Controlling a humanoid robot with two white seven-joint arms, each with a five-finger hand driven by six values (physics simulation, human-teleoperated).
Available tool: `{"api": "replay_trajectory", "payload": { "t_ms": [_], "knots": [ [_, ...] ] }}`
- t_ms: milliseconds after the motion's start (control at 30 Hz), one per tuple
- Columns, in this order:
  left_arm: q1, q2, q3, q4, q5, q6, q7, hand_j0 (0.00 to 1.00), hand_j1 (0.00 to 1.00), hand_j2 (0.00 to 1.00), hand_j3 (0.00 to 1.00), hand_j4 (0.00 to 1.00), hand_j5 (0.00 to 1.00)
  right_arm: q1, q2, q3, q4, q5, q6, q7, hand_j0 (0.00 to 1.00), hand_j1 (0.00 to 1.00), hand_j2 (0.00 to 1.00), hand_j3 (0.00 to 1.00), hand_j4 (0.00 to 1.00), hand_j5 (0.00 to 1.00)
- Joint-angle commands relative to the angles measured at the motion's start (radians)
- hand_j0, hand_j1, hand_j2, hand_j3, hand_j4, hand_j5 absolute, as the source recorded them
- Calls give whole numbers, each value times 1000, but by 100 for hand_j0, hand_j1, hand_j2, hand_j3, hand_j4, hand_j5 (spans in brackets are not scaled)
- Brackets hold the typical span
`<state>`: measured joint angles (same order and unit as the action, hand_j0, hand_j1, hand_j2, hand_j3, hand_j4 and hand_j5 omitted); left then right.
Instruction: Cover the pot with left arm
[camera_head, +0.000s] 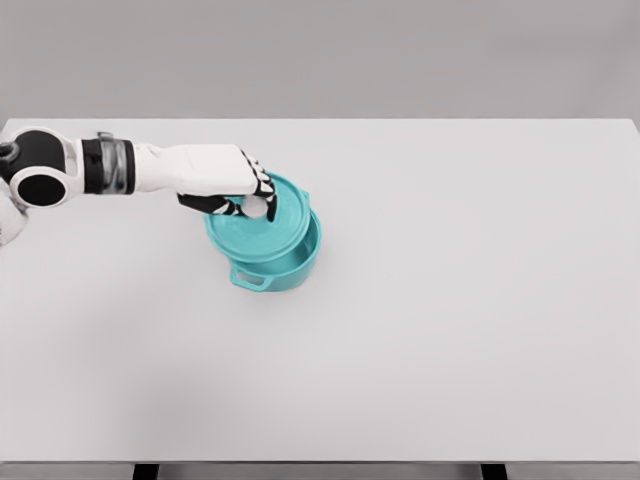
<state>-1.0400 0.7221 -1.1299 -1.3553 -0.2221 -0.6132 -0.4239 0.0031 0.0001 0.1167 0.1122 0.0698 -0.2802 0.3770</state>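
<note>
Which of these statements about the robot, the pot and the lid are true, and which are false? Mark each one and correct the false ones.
1. The left hand grips the white knob of the lid. True.
2. The lid sits flat and centred on the pot. False: it is tilted and shifted toward the left, leaving the pot's right side uncovered.
3. The pot and lid are both teal. True.
4. The right arm holds the pot steady. False: no right arm is in view.
5. The pot stands on a white table. True.
</note>
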Motion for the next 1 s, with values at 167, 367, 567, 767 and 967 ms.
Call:
{"api": "replay_trajectory", "payload": {
  "t_ms": [167, 367, 567, 767, 967],
  "knots": [
    [-2, -12, -4, -7, 6, 2, 1, 54, 54, 54, 54, 54, 54, 0, 0, 0, 0, 1, 0, 0, 100, 100, 100, 100, 100, 100],
    [-2, -21, -22, -8, 4, 2, -1, 54, 54, 54, 54, 54, 54, 0, 0, 0, 0, 1, 0, 0, 100, 100, 100, 100, 100, 100],
    [-2, -21, -24, -8, 4, 2, -1, 54, 54, 54, 54, 54, 54, 0, 0, 0, 0, 1, 0, 0, 100, 100, 100, 100, 100, 100],
    [-2, -21, -24, -14, 4, 2, 1, 56, 56, 56, 56, 56, 56, 0, 0, 0, 0, 1, 0, 0, 100, 100, 100, 100, 100, 100],
    [-2, -21, -24, -14, 0, 2, -1, 88, 88, 88, 88, 88, 88, 0, 0, 0, 1, 1, 0, 0, 100, 100, 100, 100, 100, 100]
  ]
}}
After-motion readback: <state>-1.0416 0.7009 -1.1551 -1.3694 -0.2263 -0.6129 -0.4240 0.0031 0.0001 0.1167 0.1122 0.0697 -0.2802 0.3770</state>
